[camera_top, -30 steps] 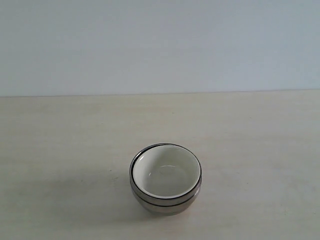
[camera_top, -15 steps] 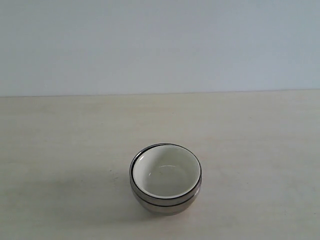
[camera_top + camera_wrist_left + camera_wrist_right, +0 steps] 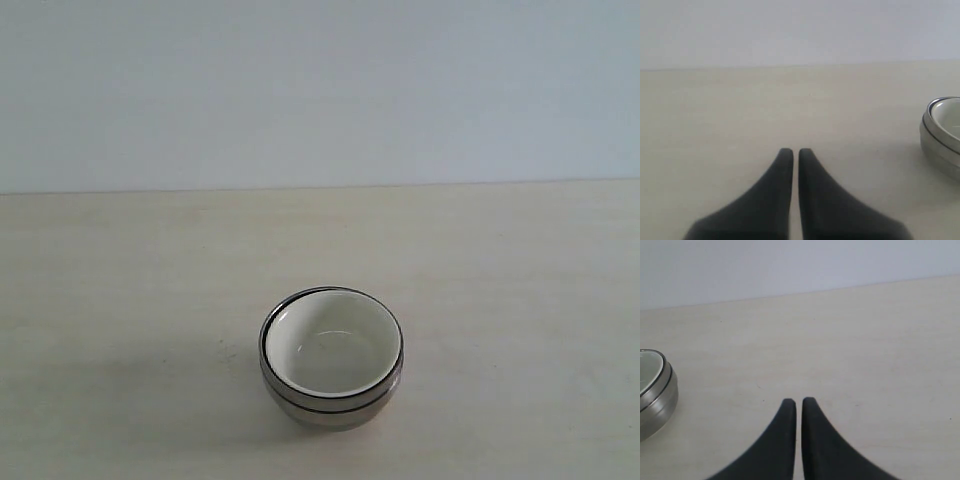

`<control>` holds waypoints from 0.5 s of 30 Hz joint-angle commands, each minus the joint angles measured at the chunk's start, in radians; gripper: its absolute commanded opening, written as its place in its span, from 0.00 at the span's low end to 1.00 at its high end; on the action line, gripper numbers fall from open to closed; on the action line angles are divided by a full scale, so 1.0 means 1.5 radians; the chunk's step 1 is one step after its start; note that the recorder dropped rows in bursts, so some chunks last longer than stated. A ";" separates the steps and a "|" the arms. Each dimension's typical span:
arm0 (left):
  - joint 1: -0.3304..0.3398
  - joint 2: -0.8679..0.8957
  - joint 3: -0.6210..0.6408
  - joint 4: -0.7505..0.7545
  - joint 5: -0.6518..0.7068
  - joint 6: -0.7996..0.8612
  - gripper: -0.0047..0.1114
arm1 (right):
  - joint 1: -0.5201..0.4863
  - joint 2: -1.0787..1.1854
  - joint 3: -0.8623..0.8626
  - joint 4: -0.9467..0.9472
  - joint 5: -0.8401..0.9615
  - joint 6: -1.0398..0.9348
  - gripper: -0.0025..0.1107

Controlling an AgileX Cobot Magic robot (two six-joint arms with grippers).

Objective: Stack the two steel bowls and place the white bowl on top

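Left hand (image 3: 791, 152): tips together, empty. Right hand (image 3: 799, 402): same. Both well apart from stack. Steel bowls (image 3: 330, 415) nested, white bowl (image 3: 335, 345) seated inside, counter (image 3: 120, 280) 6 o'clock. Task looks finished; avoid nudging rims on retreat.

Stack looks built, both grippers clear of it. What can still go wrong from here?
1. The left gripper and right gripper, both shut, are held well above the table with the stack just off to one side of each. A low sideways sweep by either arm might clip the steel bowls.
2. The white bowl rests loose inside smooth metal, so a bump to the table could shift it. Whether it sits level is hard to tell.
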State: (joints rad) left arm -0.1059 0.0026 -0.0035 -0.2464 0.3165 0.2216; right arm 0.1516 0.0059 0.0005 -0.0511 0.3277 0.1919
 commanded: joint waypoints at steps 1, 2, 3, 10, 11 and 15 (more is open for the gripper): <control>0.002 -0.002 0.002 0.000 -0.001 -0.004 0.07 | -0.002 -0.004 0.000 -0.002 -0.004 0.000 0.02; 0.002 -0.002 0.002 0.000 -0.001 -0.004 0.07 | -0.002 -0.004 0.000 -0.002 -0.004 0.000 0.02; 0.002 -0.002 0.002 0.000 -0.001 -0.004 0.07 | -0.002 -0.004 0.000 -0.002 -0.004 0.000 0.02; 0.002 -0.002 0.002 0.000 -0.001 -0.004 0.07 | -0.002 -0.004 0.000 -0.002 -0.004 0.005 0.02; 0.002 -0.002 0.002 0.000 -0.001 -0.004 0.07 | -0.002 -0.004 0.000 -0.002 -0.004 0.005 0.02; 0.002 -0.002 0.002 0.000 -0.001 -0.004 0.07 | -0.002 -0.004 0.000 -0.002 -0.004 0.005 0.02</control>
State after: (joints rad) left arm -0.1059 0.0026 -0.0035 -0.2464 0.3165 0.2216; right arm 0.1516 0.0059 0.0005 -0.0493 0.3277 0.1954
